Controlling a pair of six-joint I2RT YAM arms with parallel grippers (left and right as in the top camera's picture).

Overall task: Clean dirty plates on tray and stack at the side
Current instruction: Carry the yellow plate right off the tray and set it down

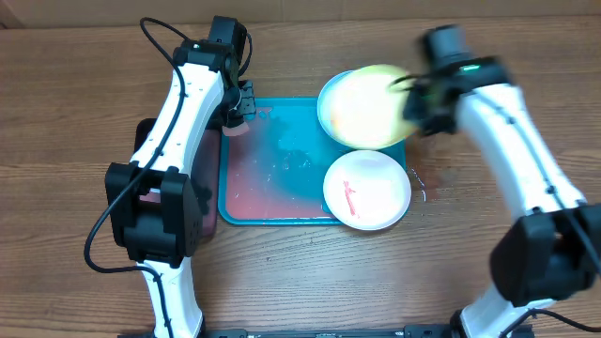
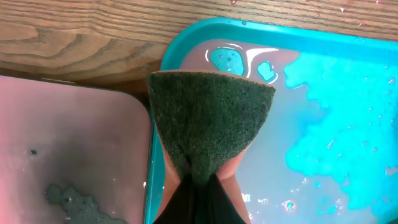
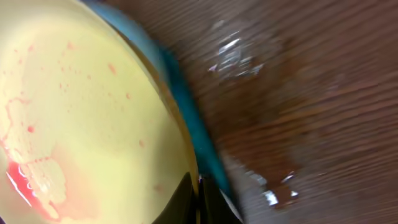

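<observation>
— what's in your left gripper (image 2: 198, 182)?
— a dark green pad (image 2: 211, 118), pinched at its narrow end between my jaws. it fans out over the top-left corner of the tray (image 2: 267, 32), close to the rim. the black tray (image 2: 68, 143) lies alongside that rim, nearly edge to edge, so there's little gap on that side.
— and the right gripper (image 3: 199, 194)?
— clamped on the rim of the yellow plate (image 3: 81, 106). the plate hangs over the tray's top-right corner, partly past the rim. i can't tell whether it touches the rim. it carries red specks and a red pool near one edge. from overhead that arm is blurred.
— where's the other plate?
— the white plate (image 1: 368, 188) sits at the tray's bottom-right corner, overhanging the rim toward the table (image 1: 376, 282), with a red streak on it. seen from above, its edge nearly meets the yellow plate's.
— any open room?
— the tray's middle and left half show bare base, wet and pinkish. right of the tray there's a small puddle (image 3: 249, 59) on the wood. in front of the tray, the table is open between my two arms.
</observation>
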